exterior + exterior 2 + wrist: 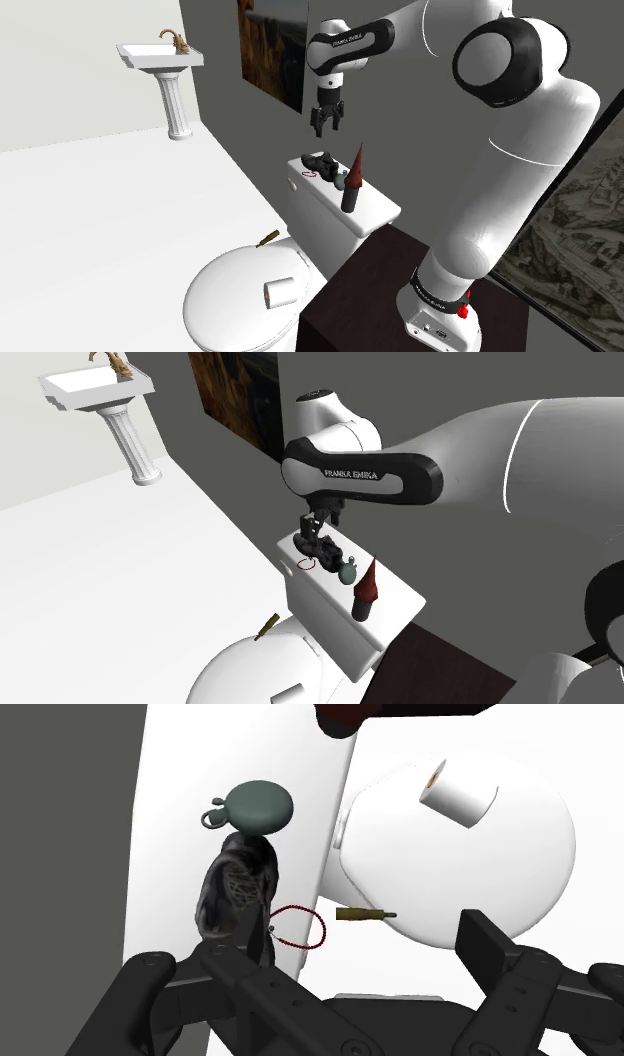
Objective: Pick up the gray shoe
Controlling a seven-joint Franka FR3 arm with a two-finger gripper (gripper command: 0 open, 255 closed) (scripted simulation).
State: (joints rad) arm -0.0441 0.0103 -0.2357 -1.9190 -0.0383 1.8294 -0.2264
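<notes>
Tool (355, 944) fingers stand wide apart, holding nothing. Shoe (240, 889) lies on the tank (180, 804), long side along the tank, under one finger, not between both. I think the tool must slide over.

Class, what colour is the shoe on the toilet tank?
The shoe is dark grey, almost black. The wrist view shows it best.
</notes>
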